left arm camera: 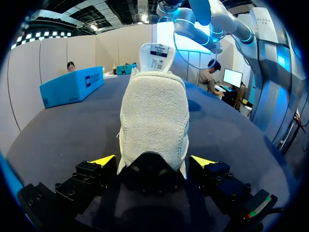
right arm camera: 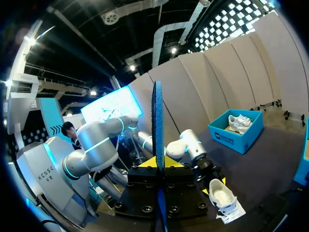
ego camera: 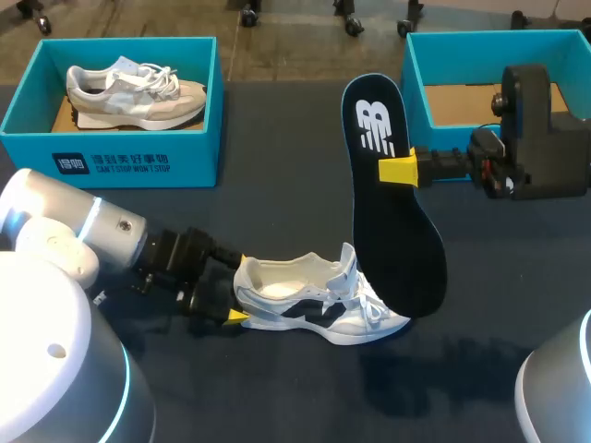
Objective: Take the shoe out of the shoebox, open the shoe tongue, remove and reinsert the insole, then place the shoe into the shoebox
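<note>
shoe (ego camera: 319, 300) is out of the box, upright on its sole on the worktop (ego camera: 277, 212), heel toward the left hand (ego camera: 235, 291), toe toward the right side. tongue (ego camera: 347, 263) stands up, opening looks bare inside.

left hand: fingers set wide, one on each side of the heel, both against it, so it's gripping the shoe. wrist view shows the heel (left arm camera: 154, 121) filling the gap between the yellow tips (left arm camera: 104, 160).

right hand (ego camera: 399, 169): narrow, pinching the insole (ego camera: 392, 198) at its edge near the logo end. insole is up off the worktop, logo end high, other end low by the shoe's laces; can't tell if it touches the shoe. right wrist view sees it edge-on (right arm camera: 157, 121) between the fingers, shoe (right arm camera: 223, 198) below.

left box (ego camera: 111, 138) holds a second shoe (ego camera: 134, 92). right box (ego camera: 499, 83) sits behind the right hand.
</note>
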### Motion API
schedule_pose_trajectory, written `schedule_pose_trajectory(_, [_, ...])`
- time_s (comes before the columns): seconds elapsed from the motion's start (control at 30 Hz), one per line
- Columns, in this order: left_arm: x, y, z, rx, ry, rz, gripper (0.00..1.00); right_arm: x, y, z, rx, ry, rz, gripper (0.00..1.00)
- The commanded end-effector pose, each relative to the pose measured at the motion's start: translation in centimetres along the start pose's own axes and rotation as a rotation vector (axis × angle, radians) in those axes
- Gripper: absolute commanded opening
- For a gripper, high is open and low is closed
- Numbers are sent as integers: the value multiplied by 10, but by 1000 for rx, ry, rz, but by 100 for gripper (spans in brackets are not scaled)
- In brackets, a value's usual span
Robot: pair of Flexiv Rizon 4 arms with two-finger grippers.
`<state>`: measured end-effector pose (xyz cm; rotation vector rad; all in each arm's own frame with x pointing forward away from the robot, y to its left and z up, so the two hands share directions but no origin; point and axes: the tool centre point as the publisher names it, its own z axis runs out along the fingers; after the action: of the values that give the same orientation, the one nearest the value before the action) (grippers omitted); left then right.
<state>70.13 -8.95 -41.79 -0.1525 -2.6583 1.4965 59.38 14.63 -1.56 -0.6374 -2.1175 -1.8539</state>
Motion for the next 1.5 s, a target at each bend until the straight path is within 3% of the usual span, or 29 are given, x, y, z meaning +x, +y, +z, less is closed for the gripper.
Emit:
schedule_pose_trajectory(0.03, [-1, -2, -5, -8, -7, 5, 100, 3, 0, 4, -1, -7, 1, 0])
schedule_pose_trajectory(0.1, [-2, -4, -11, -39, -7, 11, 100, 3, 0, 4, -1, -7, 1, 0])
schedule_pose_trajectory(0.17, [-2, -7, -16, -150, -14, 11, 100, 3, 0, 4, -1, -7, 1, 0])
schedule_pose_trajectory(0.27, [-5, -17, -32, -239, -67, 41, 100, 3, 0, 4, -1, -7, 1, 0])
schedule_pose_trajectory(0.87, [-6, -18, -32, -252, -54, 37, 100, 3, 0, 4, -1, -7, 1, 0])
schedule_pose_trajectory(1.13, [5, -39, -34, -514, -87, 84, 100, 3, 0, 4, -1, -7, 1, 0])
schedule_pose_trajectory(1.43, [-2, -44, -30, -656, -48, 8, 100, 3, 0, 4, -1, -7, 1, 0])
schedule_pose_trajectory(1.5, [-3, -45, -30, -668, -82, 0, 100, 3, 0, 4, -1, -7, 1, 0])
